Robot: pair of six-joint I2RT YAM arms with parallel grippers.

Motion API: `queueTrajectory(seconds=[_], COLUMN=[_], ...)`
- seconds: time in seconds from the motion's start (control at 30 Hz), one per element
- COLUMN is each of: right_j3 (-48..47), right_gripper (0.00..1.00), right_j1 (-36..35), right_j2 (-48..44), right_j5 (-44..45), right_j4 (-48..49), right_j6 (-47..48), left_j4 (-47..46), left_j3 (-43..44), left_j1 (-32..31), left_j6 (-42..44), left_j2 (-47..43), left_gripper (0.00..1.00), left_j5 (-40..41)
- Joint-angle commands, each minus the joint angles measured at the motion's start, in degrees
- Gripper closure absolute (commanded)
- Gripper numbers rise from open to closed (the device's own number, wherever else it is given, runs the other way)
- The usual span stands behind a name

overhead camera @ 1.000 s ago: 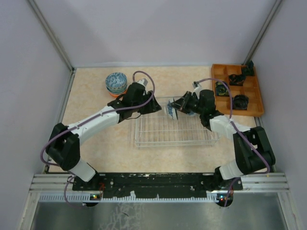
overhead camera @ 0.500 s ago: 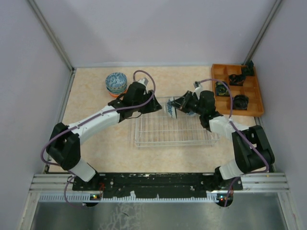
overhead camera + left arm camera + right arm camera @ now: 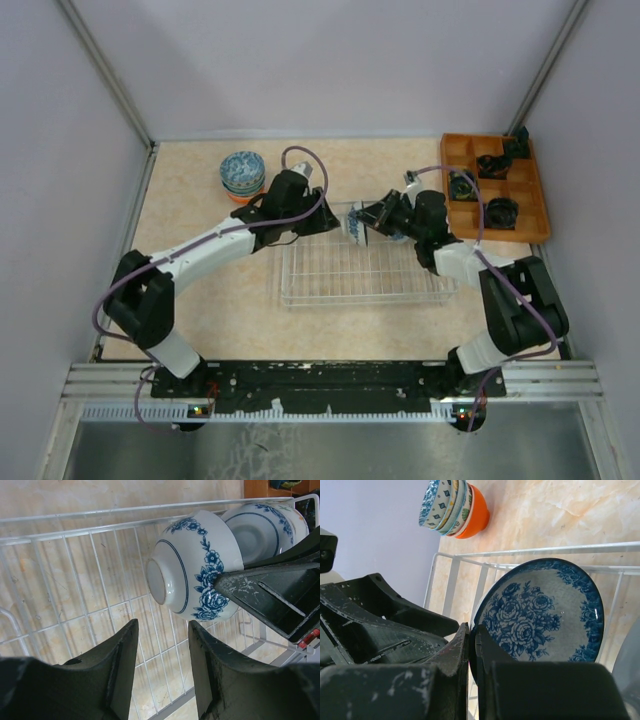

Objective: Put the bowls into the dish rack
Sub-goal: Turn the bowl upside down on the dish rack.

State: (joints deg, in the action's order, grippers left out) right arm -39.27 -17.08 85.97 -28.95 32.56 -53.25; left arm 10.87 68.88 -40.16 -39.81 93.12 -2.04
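Gripping the bowl (image 3: 540, 612), right pincer (image 3: 470, 635) hides its rim.

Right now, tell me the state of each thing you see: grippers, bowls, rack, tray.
Left gripper: open, empty, above the dish rack.
Right gripper: shut on the floral bowl's rim.
Floral bowl: held on its side over the rack.
Second bowl: on edge inside the rack.
Bowl stack: nested upright on the table, unloaded.
Dish rack: flat on the table.
Orange tray: black items in compartments.
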Motion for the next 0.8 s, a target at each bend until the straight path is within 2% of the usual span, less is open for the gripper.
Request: queueTrajectory(seconds=[0.0,0.4,0.47,0.77], right_j3=[-0.2,1.2,1.1,2.0], right_gripper=[1.00,0.99,0.92,0.75], right_j1=[0.5,0.5,0.6,1.0], right_j2=[0.6,0.3,-0.2,-1.5], right_j5=[0.9,2.2,2.7,3.4], right_j4=[6.5,5.8,4.4,2.6], right_j6=[-0.3,0.4,1.2,2.5], left_j4=[-1.6,-2.3,-2.7,-3.2], left_j3=[2.3,4.2,4.4,6.1], left_j1=[-0.6,-1.0,-1.0,-1.4], left_j6=[0.3,0.1,0.1,-0.1], left_j2=[1.4,5.1,5.4,6.7], left_gripper=[0.50,0.54,0.54,0.56], left_j5=[-0.2,-0.6,-0.6,-0.6])
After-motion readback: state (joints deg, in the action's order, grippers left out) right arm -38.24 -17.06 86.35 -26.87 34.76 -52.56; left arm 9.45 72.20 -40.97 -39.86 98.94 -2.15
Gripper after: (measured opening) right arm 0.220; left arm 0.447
